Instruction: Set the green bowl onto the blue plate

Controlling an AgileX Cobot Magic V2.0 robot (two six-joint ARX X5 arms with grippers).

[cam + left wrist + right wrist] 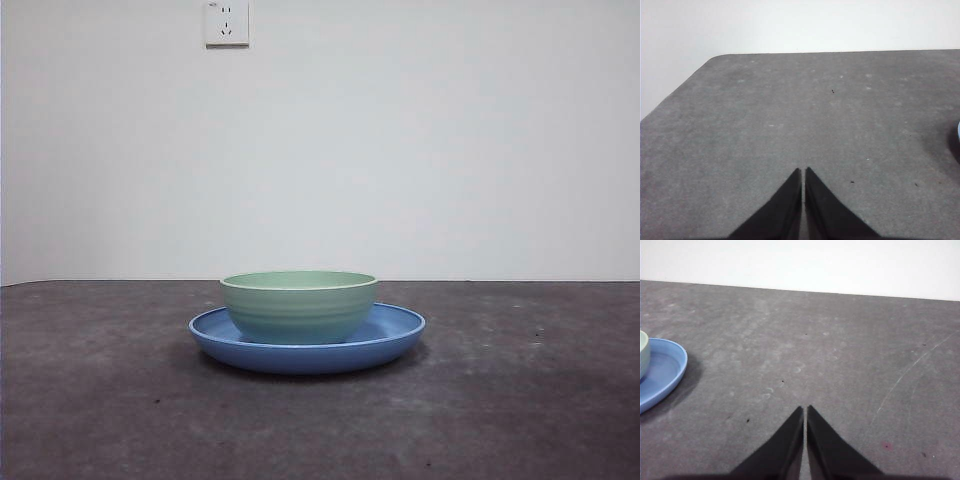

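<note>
The green bowl (298, 305) stands upright on the blue plate (400, 330) in the middle of the dark table, seen in the front view. The right wrist view catches the plate's edge (662, 372) and a sliver of the bowl (643, 352) off to one side. A thin slice of the plate's rim (958, 132) shows at the border of the left wrist view. My left gripper (803, 172) is shut over bare table, away from the plate. My right gripper (805, 410) is shut too, also apart from the plate. Neither gripper appears in the front view.
A white wall stands behind the table, with a wall socket (227, 22) high up. The table's rounded far corner (715, 57) shows in the left wrist view.
</note>
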